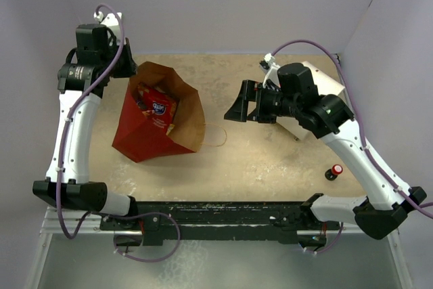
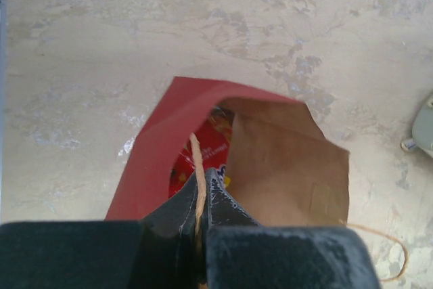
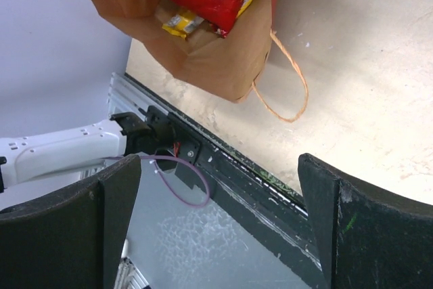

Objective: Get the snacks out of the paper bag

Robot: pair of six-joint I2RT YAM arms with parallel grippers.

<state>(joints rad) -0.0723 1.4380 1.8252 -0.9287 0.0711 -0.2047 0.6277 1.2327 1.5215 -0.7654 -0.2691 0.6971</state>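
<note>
Robotics lab test cell. 2 white-and-black robot arms, left arm (image 1: 71,133) and right arm (image 1: 358,157), bolted to black rail (image 1: 223,211) at near edge of table (image 1: 270,160). Plain pale walls (image 1: 237,5) box table in on 3 sides. Purple cables (image 1: 304,40) loop loose along arms. Silver metal frame (image 1: 74,225) under rail. Tabletop beige, mottled, scuffed. Paper bag (image 1: 145,137) stands on it, staged prop near left arm.

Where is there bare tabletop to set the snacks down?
Bare table lies along the near edge, between the paper bag and the small red-capped black object; also the far strip beyond the open right gripper. Crowded at left, where the left gripper pinches the bag's handle.
</note>
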